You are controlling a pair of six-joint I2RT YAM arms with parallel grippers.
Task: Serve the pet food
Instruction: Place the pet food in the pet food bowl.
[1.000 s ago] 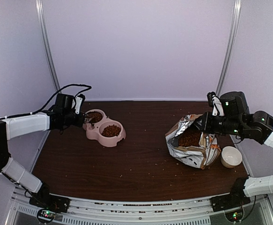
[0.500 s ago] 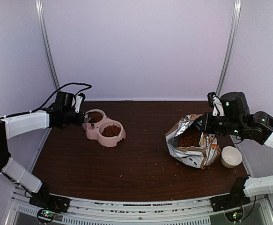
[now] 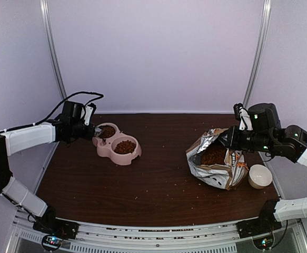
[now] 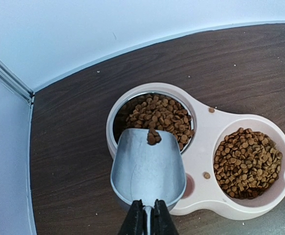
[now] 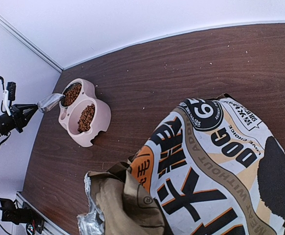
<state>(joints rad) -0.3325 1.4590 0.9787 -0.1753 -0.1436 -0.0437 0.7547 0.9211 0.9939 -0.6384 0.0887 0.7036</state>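
Note:
My left gripper (image 4: 148, 216) is shut on the handle of a shiny metal scoop (image 4: 147, 166). The scoop is tipped over the left basin of the pink feeder (image 4: 203, 152), with a few pellets at its lip. Pet food (image 4: 157, 115) fills that basin, and more fills the right basin (image 4: 247, 161). In the top view the left gripper (image 3: 91, 130) is at the feeder's (image 3: 114, 153) left end. The open foil-lined bag (image 3: 216, 171) leans at the right with pet food (image 3: 214, 155) inside. My right gripper (image 3: 228, 138) is shut on its upper rim; the bag (image 5: 215, 161) hides the jaws in the right wrist view.
A white bowl (image 3: 260, 176) stands just right of the bag. Stray pellets lie scattered on the brown table (image 3: 158, 184). White walls close in the back and both sides. The feeder (image 5: 96, 125) and scoop (image 5: 49, 102) also show far left in the right wrist view.
My left gripper and the scoop have drifted very slightly up and to the left at the feeder. The right arm and the bag have not moved.

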